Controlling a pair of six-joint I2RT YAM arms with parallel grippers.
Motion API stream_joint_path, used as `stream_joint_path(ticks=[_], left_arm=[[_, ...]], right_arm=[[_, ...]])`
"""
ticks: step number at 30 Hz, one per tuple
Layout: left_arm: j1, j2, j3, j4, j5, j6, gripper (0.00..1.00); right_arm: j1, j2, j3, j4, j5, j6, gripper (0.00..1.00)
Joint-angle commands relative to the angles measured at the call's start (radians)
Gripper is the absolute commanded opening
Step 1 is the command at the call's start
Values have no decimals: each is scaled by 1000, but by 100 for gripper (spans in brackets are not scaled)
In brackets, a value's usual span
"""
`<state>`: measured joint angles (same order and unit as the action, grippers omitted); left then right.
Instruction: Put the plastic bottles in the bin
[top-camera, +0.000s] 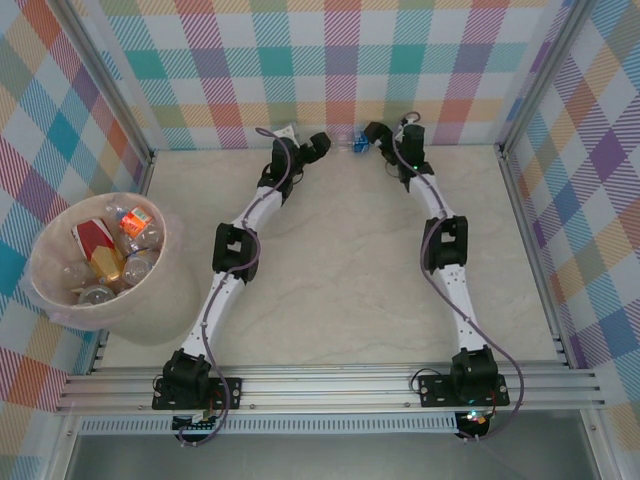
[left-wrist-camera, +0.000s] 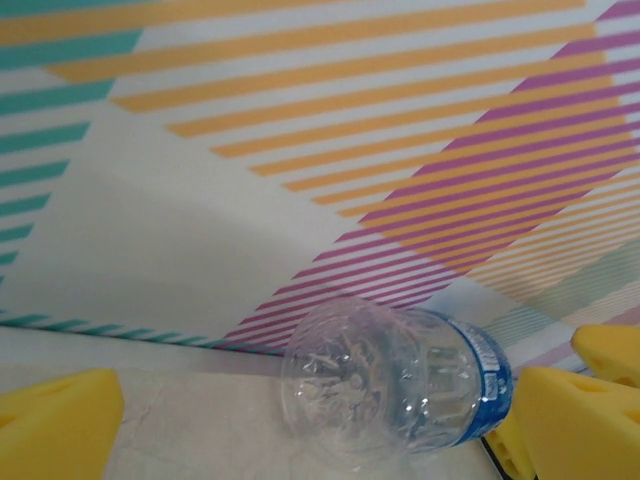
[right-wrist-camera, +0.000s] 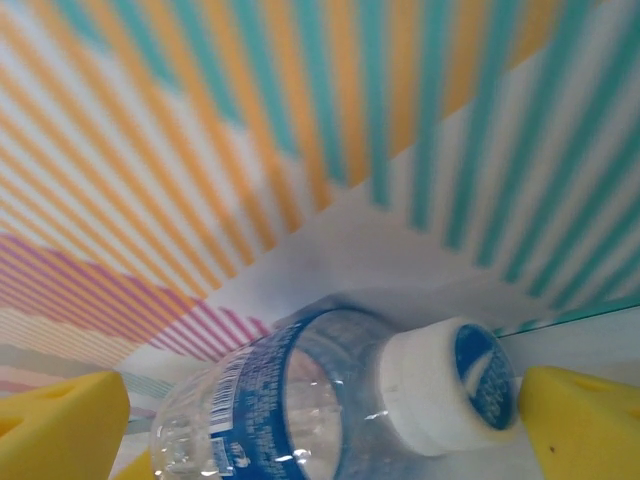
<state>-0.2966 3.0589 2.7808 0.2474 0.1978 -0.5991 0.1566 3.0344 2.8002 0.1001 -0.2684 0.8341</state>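
Left claw (left-wrist-camera: 315, 415) spread wide, pinching nothing: yellow fingers (left-wrist-camera: 55, 425) at either side of the left wrist view, a single bottle (left-wrist-camera: 395, 380) lying low between them, clear base toward the camera, closer to the right-hand finger. Right claw (right-wrist-camera: 320, 430) likewise spread, with no firm grip as far as can be judged. Same bottle met from its other end there, white cap (right-wrist-camera: 450, 385) just beside one yellow finger; touching or not, impossible to tell.

From above: both arms stretched to the far edge of the table (top-camera: 340, 270), claws facing each other from left and right. Blue-labelled bottle on its side between them, tucked against the foot of the checked far wall (top-camera: 340, 70).

Over at the left, well apart from both claws: the bin (top-camera: 145, 310), pale pink and wide. Already holding a heap of plastic bottles (top-camera: 110, 255), with red and orange labels among the clear ones; exact count not readable.

Judging by that, close to finished. Seemingly just this one bottle waiting outside the bin, plus a small pale thing (top-camera: 287, 130) behind the left arm at the far wall, too small to name, possibly one more.

Left to do: close on the bottle, lift it away from the wall, carry it across to the left and let go over the bin. Probably a job for the left arm, being on the bin's side. Little room at the wall, so some risk of the round body rolling or squirting out sideways.
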Motion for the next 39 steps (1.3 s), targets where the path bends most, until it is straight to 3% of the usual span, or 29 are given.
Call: stream_joint_path(ticks=[1,4,9,15,19,22,24,26,30,35,39], left_arm=[[3,11,43,76,33,12,100],[18,17,43,78,57,5,100],[54,3,44,55,119,15,100],[104,-76,5,-123,162,47,100],[144,-237,-235,-150,151,-3,100],[154,-415,-520,-67,36,4,100],[162,-491,-603,-115,-23,15,100],[169,-530,-623,-228,-70,-1,100],[171,-562,-649,-344,-84,-67,100],[171,-544,-640,-340,-19,-179,100],[162,-515,-589,-384,-3,-258,100]], right_arm=[[48,36,46,103,39,24,100],[71,26,46,123,12,-14,100],[115,-31,42,73,-136,-120,100],[164,-111,5,22,-253,-189,100],[168,-162,-11,-44,-335,-227,100],[174,-217,-69,-73,-393,-256,100],[186,-256,-102,-113,-420,-308,100],[203,-296,-142,-161,-354,-365,100],[216,-330,-227,-166,1,-372,100],[205,-163,9,-232,-34,-352,100],[205,-139,-37,-169,-30,-278,100]])
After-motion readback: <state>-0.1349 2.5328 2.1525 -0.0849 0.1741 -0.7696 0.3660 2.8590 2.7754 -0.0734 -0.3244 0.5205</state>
